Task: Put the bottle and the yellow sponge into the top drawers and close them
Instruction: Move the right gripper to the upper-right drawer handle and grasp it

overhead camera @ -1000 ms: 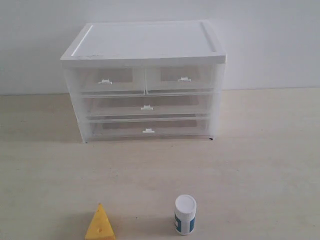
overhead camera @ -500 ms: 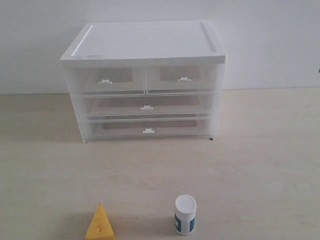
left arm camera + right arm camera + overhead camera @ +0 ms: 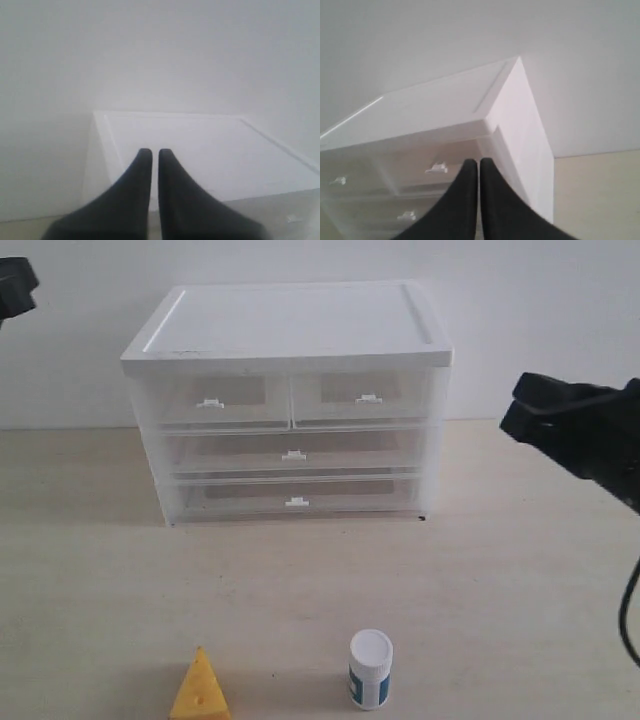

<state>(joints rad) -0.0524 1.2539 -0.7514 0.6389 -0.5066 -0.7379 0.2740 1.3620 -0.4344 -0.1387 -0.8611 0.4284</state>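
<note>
Both arms have come into view since a moment ago — our right gripper (image 3: 512, 412) hangs in the air on the right side, and our left gripper (image 3: 14, 285) peeks in at the top left corner. Each one has its fingers pressed together and holds nothing.

Nearest to us, the small wedge-shaped yellow sponge with tiny holes (image 3: 201, 692) stands on the pale wooden table (image 3: 520, 590). The small white plastic bottle with a blue label band (image 3: 370, 670) stands upright near it, not touching.

Farther back sits the white-topped clear plastic cabinet (image 3: 290, 330), with its two half-width clear top drawers (image 3: 215, 400) both pushed in.

We think closed fingers cannot grab the little white handles (image 3: 368, 398) — if we do not open them first, they may bump the cabinet and slide it back toward the white wall (image 3: 540, 310). The bottle could tip and roll if we knock it, and the pointy sponge could slip from a bad pinch.
</note>
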